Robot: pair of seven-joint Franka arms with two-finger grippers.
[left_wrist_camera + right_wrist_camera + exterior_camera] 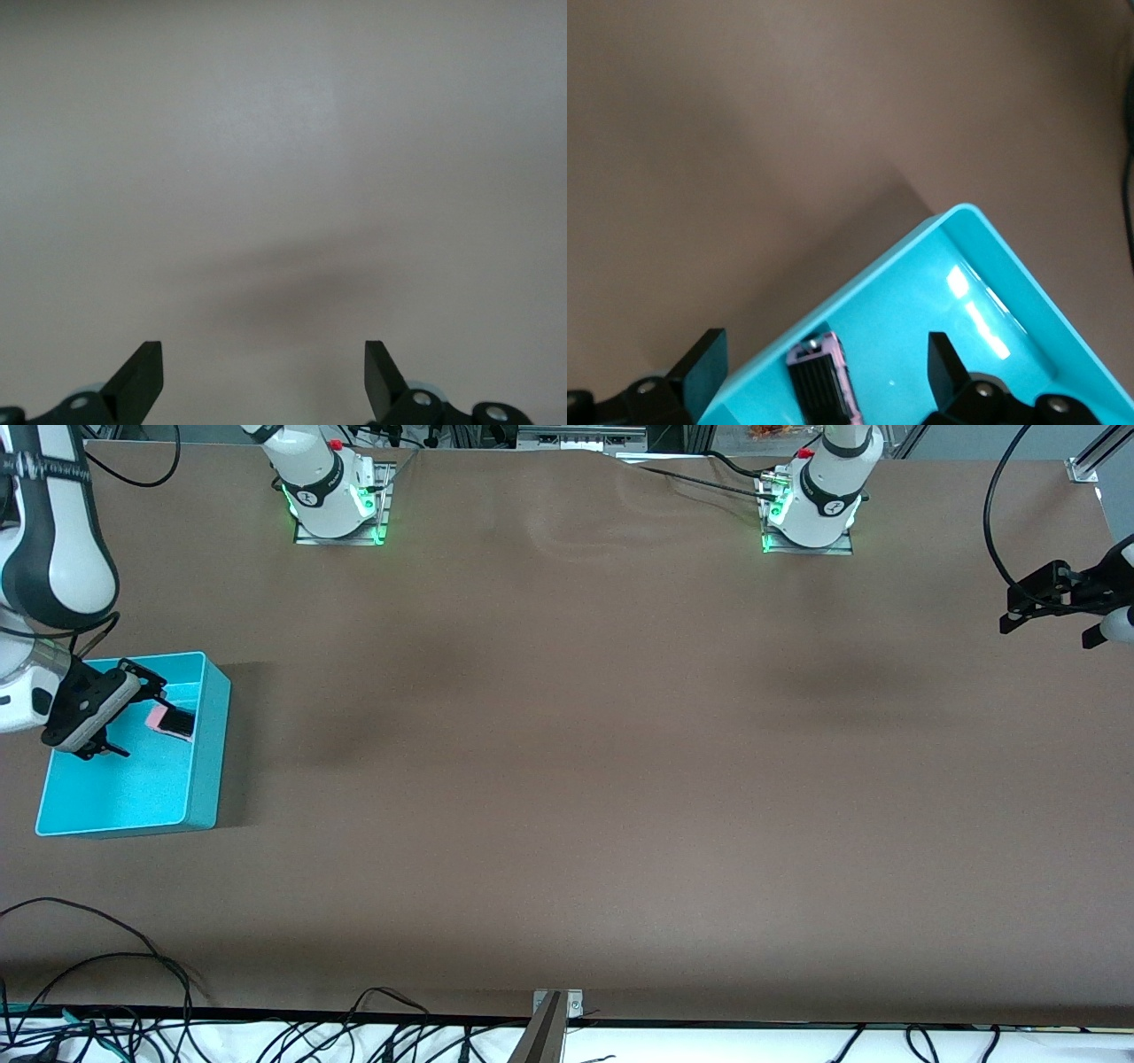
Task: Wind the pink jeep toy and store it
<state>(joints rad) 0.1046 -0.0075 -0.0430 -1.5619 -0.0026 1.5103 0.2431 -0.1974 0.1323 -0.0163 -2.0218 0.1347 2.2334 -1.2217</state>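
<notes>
The pink jeep toy (168, 720) lies inside the turquoise bin (205, 762) at the right arm's end of the table, close to one wall. In the right wrist view the jeep (824, 381) shows its black roof and pink edges against the bin's wall (859, 279). My right gripper (133, 713) is open and empty over the bin, its fingertips (704, 359) spread wide of the toy and apart from it. My left gripper (1050, 615) is open and empty, up over the table's edge at the left arm's end; its fingers (142, 372) show only bare table.
The brown table top (567, 779) stretches between the two arms. Cables (106, 974) lie along the table's edge nearest the front camera. A metal bracket (554, 1019) sits at the middle of that edge.
</notes>
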